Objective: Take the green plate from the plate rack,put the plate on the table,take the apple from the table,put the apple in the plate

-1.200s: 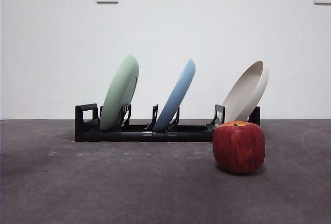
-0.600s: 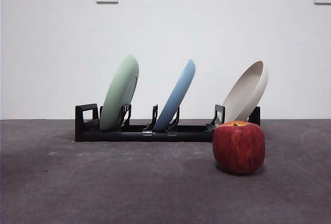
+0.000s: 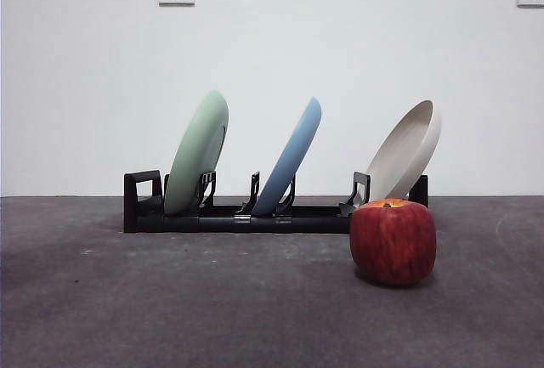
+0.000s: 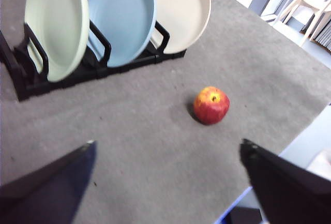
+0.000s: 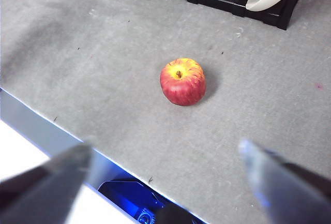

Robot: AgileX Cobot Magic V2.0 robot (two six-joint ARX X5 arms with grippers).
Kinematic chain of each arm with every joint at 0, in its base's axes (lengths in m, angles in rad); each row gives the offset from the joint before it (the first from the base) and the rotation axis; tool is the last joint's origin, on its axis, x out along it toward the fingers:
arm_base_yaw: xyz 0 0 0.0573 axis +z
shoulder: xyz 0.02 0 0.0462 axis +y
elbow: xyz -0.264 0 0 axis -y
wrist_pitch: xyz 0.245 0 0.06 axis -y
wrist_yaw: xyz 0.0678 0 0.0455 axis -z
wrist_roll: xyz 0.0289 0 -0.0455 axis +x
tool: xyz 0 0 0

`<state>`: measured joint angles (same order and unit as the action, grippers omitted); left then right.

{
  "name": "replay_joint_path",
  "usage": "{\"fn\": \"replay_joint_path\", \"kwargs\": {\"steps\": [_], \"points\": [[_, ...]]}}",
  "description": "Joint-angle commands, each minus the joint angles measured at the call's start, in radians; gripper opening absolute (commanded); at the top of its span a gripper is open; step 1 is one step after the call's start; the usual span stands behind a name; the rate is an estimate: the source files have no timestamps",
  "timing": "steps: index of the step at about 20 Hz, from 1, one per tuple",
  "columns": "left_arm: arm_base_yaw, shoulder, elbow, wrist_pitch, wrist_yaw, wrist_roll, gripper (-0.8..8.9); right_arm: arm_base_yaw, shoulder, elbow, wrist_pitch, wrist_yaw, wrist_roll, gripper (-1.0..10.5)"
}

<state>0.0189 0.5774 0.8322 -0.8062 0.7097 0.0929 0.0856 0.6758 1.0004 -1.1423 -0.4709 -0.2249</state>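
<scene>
The large, round, pale mint-green matte plate stands on edge in the long, low black plastic plate rack, leaning against an upright holder in the slot nearest the rack's looped end. That slot keeps it tilted with its rim exposed, which should give a jaw somewhere to bite. In the front view it sits at about 9 o'clock from the picture's centre, with a light blue plate and a beige-white plate in the next slots, each apart from the others.

The blocky red apple with a yellow-orange patch at its stem rests on the flat dark grey matte table, just in front of the rack's beige-plate end, at about 4 o'clock.

The left gripper hangs high over the table with its jaws spread wide, empty, facing rack and apple. The right gripper is likewise spread and empty, facing the apple from the near side. Neither touches anything; nothing of the task looks begun.
</scene>
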Motion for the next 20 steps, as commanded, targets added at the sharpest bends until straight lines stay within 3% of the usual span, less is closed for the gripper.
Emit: {"fn": "replay_joint_path", "kwargs": {"steps": [1,5,12,20], "points": [[-0.006,0.040,0.014,0.095,-0.001,-0.032,5.55,0.003,0.000,0.002,0.008,0.000,0.007,6.6],[-0.068,0.197,0.068,0.261,-0.006,-0.093,5.55,0.003,0.000,0.002,0.008,0.000,0.008,6.6],[-0.262,0.660,0.348,0.441,-0.210,-0.081,5.54,0.003,0.002,0.002,0.008,0.000,0.008,6.6],[-0.317,1.196,0.697,0.477,-0.318,-0.060,5.54,0.003,0.020,0.002,0.007,0.001,0.008,6.6]]}}
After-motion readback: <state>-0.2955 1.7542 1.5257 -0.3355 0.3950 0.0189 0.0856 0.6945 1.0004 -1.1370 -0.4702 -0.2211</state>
